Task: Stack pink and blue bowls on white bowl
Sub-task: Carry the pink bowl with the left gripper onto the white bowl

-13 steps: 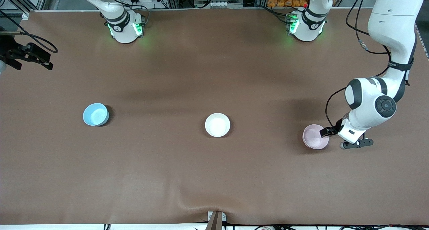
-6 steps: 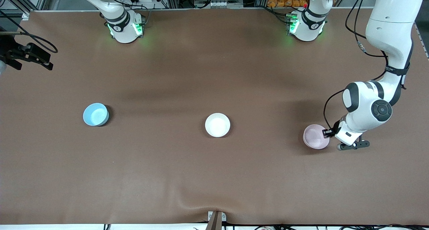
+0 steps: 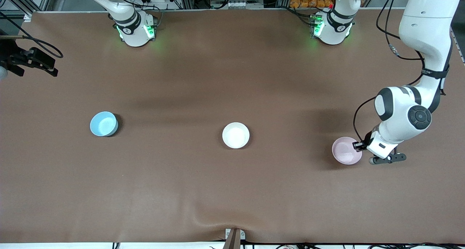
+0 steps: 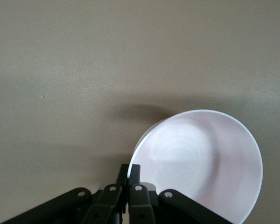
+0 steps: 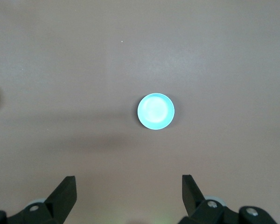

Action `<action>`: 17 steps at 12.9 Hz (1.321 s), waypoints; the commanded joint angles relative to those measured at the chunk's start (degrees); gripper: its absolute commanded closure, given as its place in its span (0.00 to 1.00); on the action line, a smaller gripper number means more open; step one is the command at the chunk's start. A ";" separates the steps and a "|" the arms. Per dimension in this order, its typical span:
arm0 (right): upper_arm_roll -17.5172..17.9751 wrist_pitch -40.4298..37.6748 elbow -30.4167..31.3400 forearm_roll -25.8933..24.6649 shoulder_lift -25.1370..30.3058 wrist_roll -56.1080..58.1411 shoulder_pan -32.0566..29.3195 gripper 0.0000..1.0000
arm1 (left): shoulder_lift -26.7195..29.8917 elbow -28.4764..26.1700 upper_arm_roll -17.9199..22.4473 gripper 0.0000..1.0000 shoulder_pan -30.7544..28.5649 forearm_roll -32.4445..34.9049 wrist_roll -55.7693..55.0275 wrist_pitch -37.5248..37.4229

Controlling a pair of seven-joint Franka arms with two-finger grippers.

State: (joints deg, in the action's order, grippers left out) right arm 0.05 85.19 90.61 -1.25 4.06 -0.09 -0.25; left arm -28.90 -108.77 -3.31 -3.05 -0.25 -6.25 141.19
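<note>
The left gripper (image 3: 359, 146) is clamped on the pink bowl's (image 3: 346, 150) rim at the frame's lower right. The right gripper (image 5: 128, 193), fingers spread, waits high above the blue bowl (image 3: 103, 123); the white bowl (image 3: 235, 135) sits mid-frame.

Light blue bowl (image 5: 156, 111): small, round, plain, upright on brown table surface (image 5: 224, 56), seen from straight above, well apart from the camera. Right gripper (image 5: 129, 198): two black fingers (image 5: 64, 192) at the frame's edge, spread wide with nothing between them, hanging high over the table with the bowl showing in the gap. Soft shadow band across the table beside the bowl.
</note>
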 commanded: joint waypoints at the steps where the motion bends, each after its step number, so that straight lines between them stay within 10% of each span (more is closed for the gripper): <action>1: 0.57 -0.56 -0.34 0.28 -0.11 0.00 -0.90 0.00 | 5.94 -0.92 -2.91 1.00 -0.02 0.34 -1.04 -6.61; 10: 0.57 -0.56 -0.34 0.19 -0.11 0.00 -0.89 0.00 | 8.52 4.78 -19.96 1.00 2.16 0.25 -27.11 -17.09; 17: 0.57 -0.47 -0.43 0.28 -0.19 0.00 -1.25 0.00 | -5.63 19.02 -18.93 1.00 19.56 1.13 -42.78 -16.83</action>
State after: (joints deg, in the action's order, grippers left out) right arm 0.01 85.15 90.68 -1.25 4.00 -0.09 -0.42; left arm -29.03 -95.78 -23.39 13.44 -0.25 -46.39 125.41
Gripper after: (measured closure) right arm 0.000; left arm 0.969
